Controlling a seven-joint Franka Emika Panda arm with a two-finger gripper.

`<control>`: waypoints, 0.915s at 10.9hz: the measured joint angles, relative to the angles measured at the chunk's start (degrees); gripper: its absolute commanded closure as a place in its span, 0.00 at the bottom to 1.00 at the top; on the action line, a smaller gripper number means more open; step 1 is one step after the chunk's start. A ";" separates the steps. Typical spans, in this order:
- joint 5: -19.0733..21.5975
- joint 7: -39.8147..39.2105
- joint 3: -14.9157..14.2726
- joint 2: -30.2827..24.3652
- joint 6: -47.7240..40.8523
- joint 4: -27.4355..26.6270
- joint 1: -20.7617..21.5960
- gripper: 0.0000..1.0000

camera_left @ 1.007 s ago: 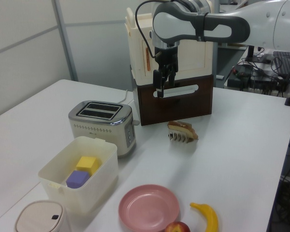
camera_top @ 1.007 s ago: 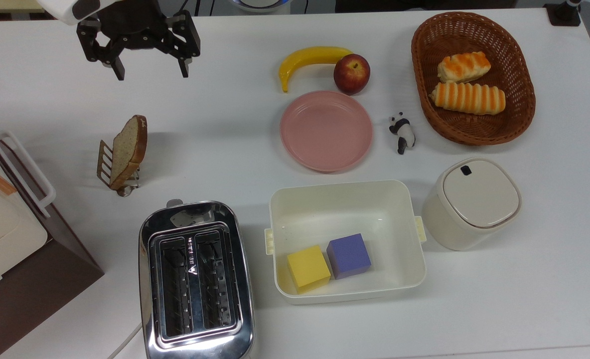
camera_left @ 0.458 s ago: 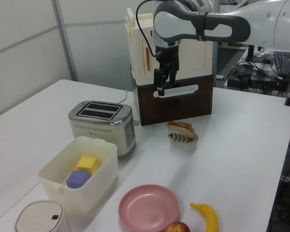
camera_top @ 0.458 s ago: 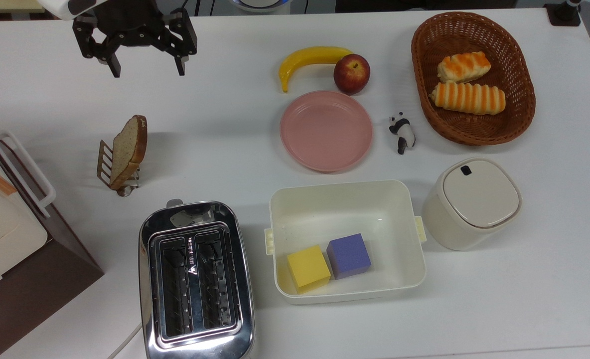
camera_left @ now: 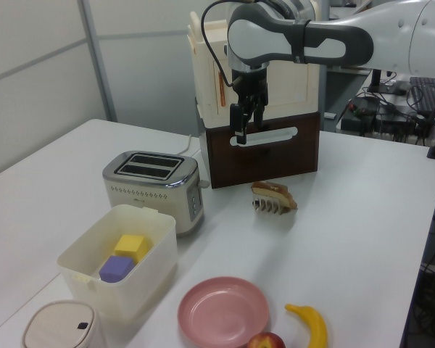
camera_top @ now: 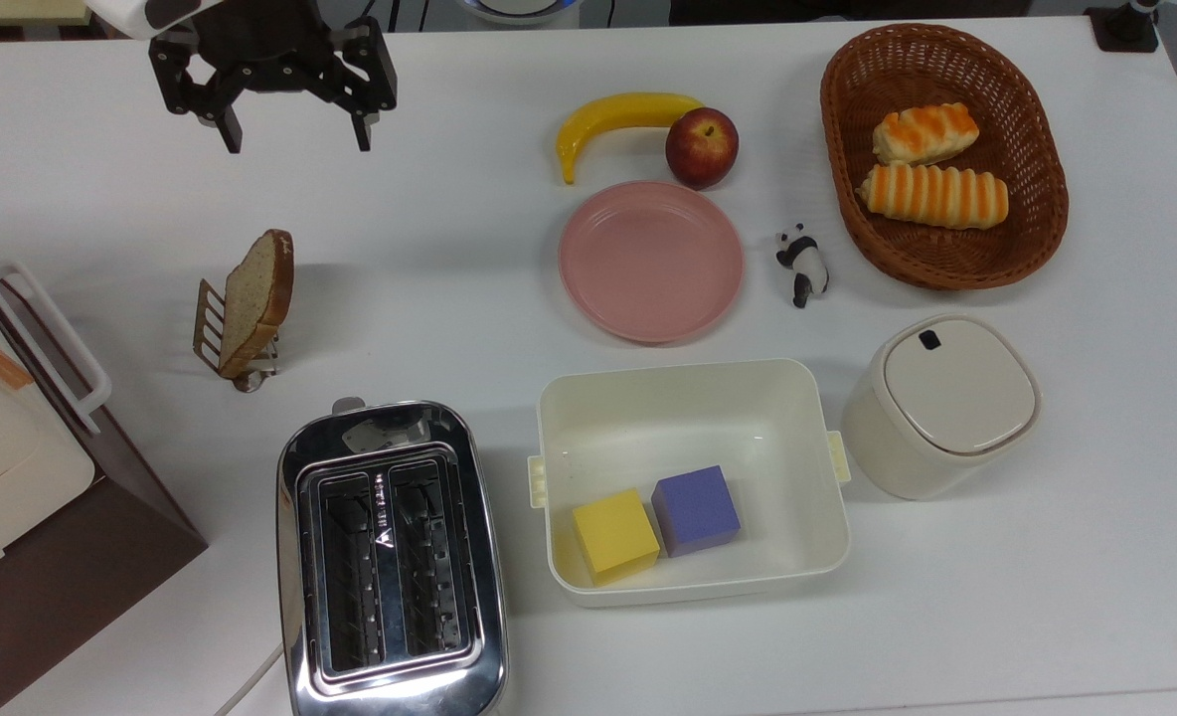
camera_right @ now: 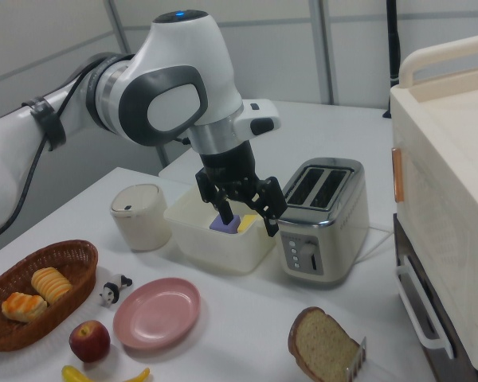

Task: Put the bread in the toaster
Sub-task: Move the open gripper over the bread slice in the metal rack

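The pincer (camera_top: 290, 124) hangs spread and empty above the worktop (camera_top: 469, 259), well apart from the bread (camera_top: 255, 298), which leans in a small rack (camera_top: 213, 323) near the toaster (camera_top: 390, 557). A careless descent could tip slice and rack together. Since half a second ago it has barely shifted; the bread has not moved.

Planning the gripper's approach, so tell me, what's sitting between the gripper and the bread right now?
Nothing: in the top view, bare white table separates the open gripper from the bread leaning in its rack.
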 measured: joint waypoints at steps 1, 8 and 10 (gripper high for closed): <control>0.00 0.00 -0.24 0.00 -0.07 0.00 0.00 0.00; -2.22 0.00 -0.65 -0.19 -3.30 -0.04 0.00 0.00; -3.88 0.00 -0.68 -0.03 -3.50 -0.97 -0.01 0.00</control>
